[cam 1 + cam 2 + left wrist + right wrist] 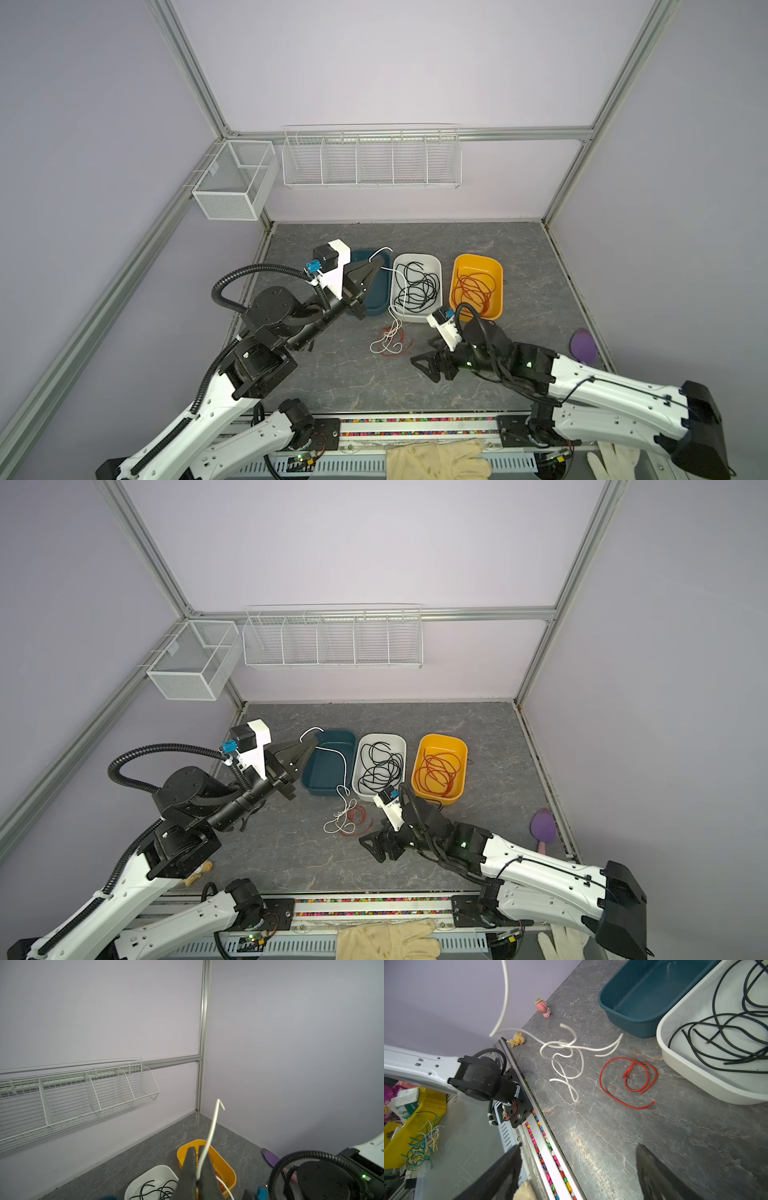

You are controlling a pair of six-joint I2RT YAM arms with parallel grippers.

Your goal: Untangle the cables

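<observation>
The left gripper [197, 1148] pinches the white cable [212, 1128], which trails down and away from it to loose loops on the tabletop [654, 1136]. The right gripper [579, 1145], jaws spread, is nearer those loops. The red cable [630, 1067] lies just ahead of it, apart from them.

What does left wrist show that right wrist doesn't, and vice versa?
Left wrist only: the left gripper shut on the white cable, the orange tub, the wall rack.
Right wrist only: the right gripper open, a loose red cable on the table, the teal tub.
Both: the white cable, and the white tub holding black cables.
</observation>
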